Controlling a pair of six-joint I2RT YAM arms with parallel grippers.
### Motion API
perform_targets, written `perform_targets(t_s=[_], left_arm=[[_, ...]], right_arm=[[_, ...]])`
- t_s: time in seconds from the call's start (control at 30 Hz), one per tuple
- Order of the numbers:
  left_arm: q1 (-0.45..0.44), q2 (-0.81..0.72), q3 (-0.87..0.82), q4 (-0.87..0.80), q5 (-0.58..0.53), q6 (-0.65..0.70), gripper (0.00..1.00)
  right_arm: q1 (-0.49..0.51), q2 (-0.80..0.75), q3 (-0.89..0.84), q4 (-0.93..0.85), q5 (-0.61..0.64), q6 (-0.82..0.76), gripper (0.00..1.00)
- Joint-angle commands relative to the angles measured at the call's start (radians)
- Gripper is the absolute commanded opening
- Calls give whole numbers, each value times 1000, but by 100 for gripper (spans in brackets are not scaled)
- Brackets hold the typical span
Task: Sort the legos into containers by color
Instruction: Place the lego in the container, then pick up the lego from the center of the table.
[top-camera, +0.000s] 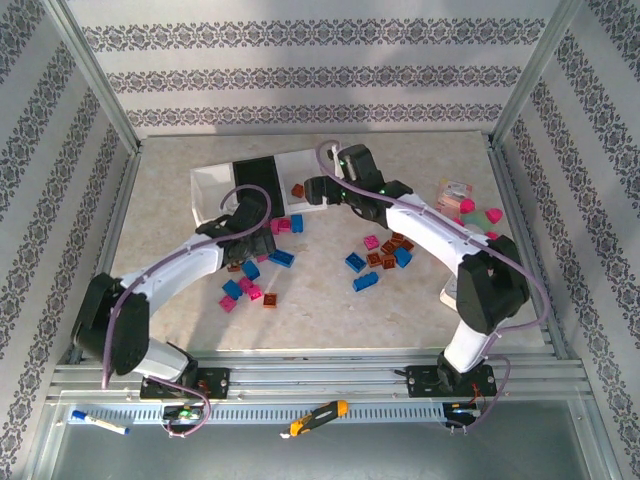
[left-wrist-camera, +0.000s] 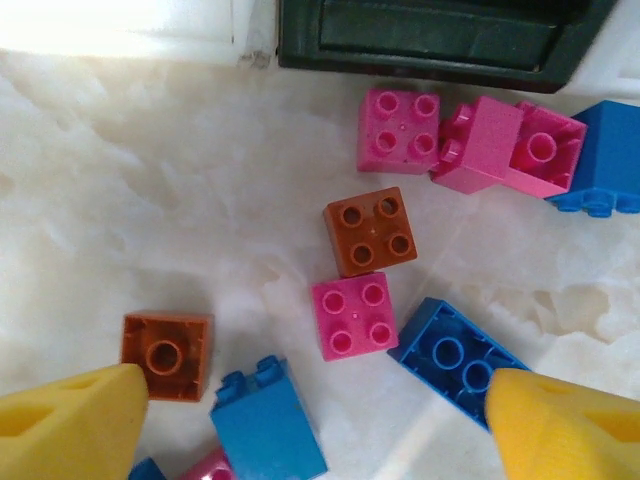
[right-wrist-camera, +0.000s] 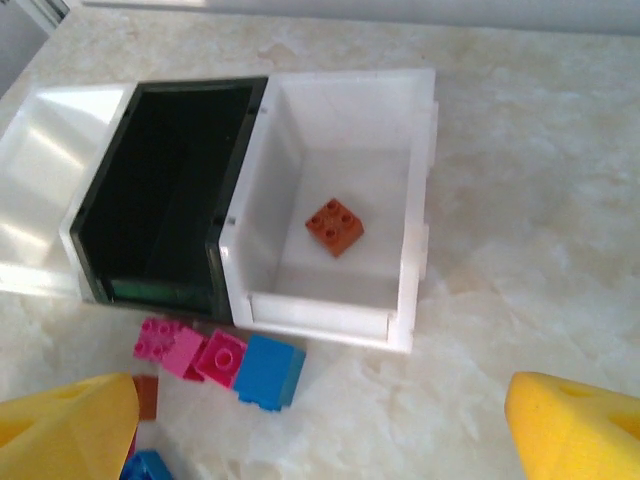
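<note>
Legos (left-wrist-camera: 368, 232) are spread beneath the left tool (left-wrist-camera: 320, 425), held wide open and empty; the pink brick (left-wrist-camera: 355, 318) should be centred before closing.

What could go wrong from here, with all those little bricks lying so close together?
1. The left hand hangs open over a tight cluster. The pink brick has a brown brick and a blue brick right against it, so closing might catch two colours at once.
2. Other bricks lie close to the white tray; a hand reaching for them could shove it.
</note>
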Motion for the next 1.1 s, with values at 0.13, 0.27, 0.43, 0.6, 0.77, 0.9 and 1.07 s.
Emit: perform_targets(t_s=[0.13, 0.27, 0.43, 0.6, 0.77, 0.9, 1.07], left_arm=[[24, 200, 170, -187, 89, -116, 65], [33, 275, 246, -244, 81, -106, 56], [51, 315, 242, -224, 98, -99, 54], [62, 345, 237, -193, 130, -77, 52], [65, 376, 241, -173, 150, -57, 50], [69, 394, 246, -173, 154, -60, 39], [72, 385, 244, -175, 151, -66, 33]], right_arm=[[7, -93, -92, 42, 4, -23, 95], [-2, -103, -98, 43, 9, -14, 95], [-9, -100, -97, 42, 2, -11, 95], [-18, -84, -83, 43, -14, -1, 95], [-21, -71, -69, 41, -24, 1, 95], [-25, -65, -65, 37, -26, 4, 95], [-32, -69, -66, 37, -27, 9, 95]])
